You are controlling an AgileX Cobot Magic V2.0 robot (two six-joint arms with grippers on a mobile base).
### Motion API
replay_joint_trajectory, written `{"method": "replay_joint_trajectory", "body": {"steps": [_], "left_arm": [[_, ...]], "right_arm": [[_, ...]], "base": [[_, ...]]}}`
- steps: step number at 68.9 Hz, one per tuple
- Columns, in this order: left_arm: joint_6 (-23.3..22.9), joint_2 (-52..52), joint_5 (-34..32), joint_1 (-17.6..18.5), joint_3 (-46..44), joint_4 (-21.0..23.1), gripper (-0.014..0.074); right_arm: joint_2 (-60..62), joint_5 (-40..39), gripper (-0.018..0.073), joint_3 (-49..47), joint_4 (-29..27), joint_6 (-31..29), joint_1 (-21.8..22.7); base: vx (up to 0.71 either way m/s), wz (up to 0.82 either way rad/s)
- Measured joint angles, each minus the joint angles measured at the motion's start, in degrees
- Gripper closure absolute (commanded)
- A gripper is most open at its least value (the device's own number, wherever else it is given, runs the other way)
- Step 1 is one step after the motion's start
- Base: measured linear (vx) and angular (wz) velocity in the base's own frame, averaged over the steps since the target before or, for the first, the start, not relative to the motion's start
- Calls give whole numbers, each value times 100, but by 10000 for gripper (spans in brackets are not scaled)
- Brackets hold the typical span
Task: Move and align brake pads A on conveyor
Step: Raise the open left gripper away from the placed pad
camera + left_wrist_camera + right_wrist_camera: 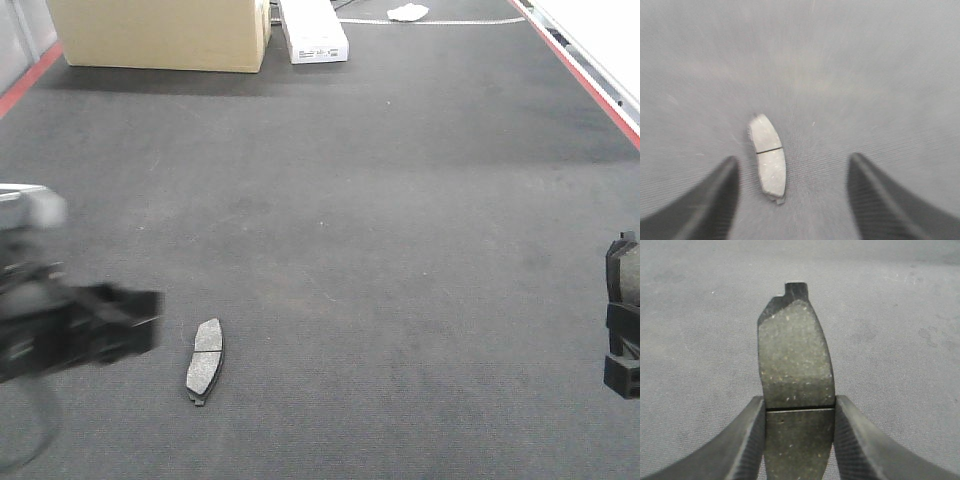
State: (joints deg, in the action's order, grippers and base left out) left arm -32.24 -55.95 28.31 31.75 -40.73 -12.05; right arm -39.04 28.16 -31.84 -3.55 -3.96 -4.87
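One grey brake pad A (205, 359) lies flat on the dark conveyor belt (380, 240) near its front left. In the left wrist view this pad (767, 155) sits just inside the left finger of my open left gripper (792, 167), untouched. My left gripper (120, 325) is blurred in the front view, a little left of the pad. My right gripper (799, 407) is shut on a second brake pad (795, 362), clamped at its middle groove above the belt. At the front view's right edge that gripper (622, 330) is partly cut off.
A cardboard box (160, 35) and a white box (313, 30) stand at the belt's far end. Red edge strips run along the left (30, 75) and right (585, 75) sides, with a white frame (600, 35) at the far right.
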Motion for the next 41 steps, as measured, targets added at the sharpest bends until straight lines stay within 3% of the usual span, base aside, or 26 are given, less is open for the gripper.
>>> {"method": "replay_joint_trajectory", "body": {"steps": [18, 41], "left_arm": [[0, 1634, 48, 0, 733, -11, 602], [0, 2349, 177, 0, 1069, -11, 604]], "right_arm": [[0, 0, 489, 0, 0, 0, 0], [0, 0, 489, 0, 0, 0, 0]], "base": [[0, 0], [0, 0]]}}
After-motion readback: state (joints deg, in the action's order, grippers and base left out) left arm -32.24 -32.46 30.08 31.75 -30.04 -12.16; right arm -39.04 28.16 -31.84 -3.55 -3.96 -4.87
